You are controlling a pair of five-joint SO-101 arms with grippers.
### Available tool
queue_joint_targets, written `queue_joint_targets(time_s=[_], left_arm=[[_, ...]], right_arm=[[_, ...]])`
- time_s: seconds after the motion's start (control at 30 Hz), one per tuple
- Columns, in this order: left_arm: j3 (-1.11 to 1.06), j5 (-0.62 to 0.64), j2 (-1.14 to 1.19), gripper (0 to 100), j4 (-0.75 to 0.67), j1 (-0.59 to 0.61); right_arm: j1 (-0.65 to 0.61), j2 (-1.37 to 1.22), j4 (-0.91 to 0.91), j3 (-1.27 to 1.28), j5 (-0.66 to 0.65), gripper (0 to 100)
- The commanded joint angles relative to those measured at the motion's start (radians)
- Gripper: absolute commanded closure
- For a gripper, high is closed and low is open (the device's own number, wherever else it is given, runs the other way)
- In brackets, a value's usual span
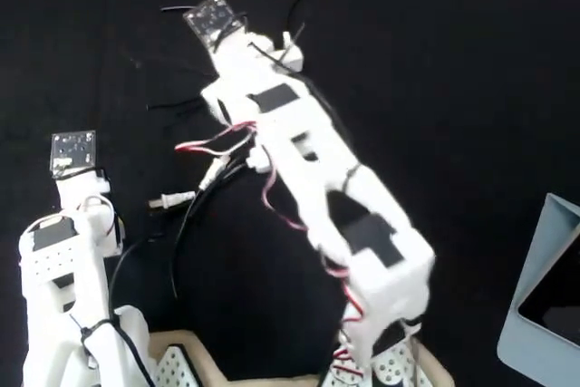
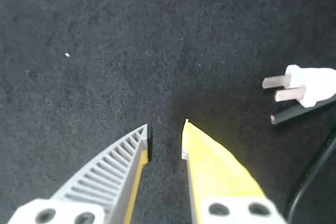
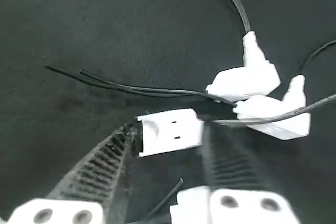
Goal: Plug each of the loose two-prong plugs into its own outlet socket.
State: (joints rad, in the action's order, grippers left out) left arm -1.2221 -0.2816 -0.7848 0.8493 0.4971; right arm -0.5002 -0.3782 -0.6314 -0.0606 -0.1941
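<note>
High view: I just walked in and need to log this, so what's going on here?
Over the black table, the right claw moves open above a white outlet socket near other white connectors. The left claw hangs open and empty near a loose two-prong plug, not plugged in yet.

The table cover (image 2: 105, 35) was black cloth, matt and finely grained. The plug (image 2: 310, 85) had a smooth white plastic body and two dull metal prongs (image 2: 275, 82), and its cord (image 2: 299, 111) had a slightly glossy black sheath. The left gripper (image 2: 165, 129) had ribbed matt plastic fingers (image 2: 113, 161); the socket block (image 3: 170, 131) was smooth white plastic.
</note>
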Motion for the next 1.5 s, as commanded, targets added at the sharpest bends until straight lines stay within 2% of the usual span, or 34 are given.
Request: queue_joint_targets(time_s=[0.0, 0.33, 0.4, 0.57, 0.67, 0.9, 1.33, 1.47], left_arm=[[0.005, 0.006, -0.017, 88, -0.017, -0.004], [0.005, 0.005, -0.017, 88, -0.017, -0.004], [0.005, 0.005, -0.017, 88, -0.017, -0.004], [0.005, 0.005, -0.017, 88, -0.017, -0.004], [0.005, 0.005, -0.017, 88, -0.017, -0.004], [0.004, 0.005, -0.017, 88, -0.017, -0.004], [0.004, 0.005, -0.017, 88, -0.017, -0.004], [0.004, 0.005, -0.017, 88, -0.017, -0.004]], right_arm=[[0.011, -0.015, -0.071, -0.134, -0.008, 68.3], [-0.026, 0.139, -0.555, -0.170, -0.014, 79.6], [-0.040, 0.139, -0.586, -0.142, -0.101, 78.5], [-0.078, 0.139, -0.566, -0.036, -0.488, 72.4], [-0.104, 0.137, -0.505, -0.001, -0.600, 70.0], [-0.158, 0.021, -0.466, -0.031, -0.690, 70.1], [-0.207, -0.200, -0.456, -0.202, -0.727, 70.4], [-0.204, -0.262, -0.462, -0.222, -0.761, 78.2]])
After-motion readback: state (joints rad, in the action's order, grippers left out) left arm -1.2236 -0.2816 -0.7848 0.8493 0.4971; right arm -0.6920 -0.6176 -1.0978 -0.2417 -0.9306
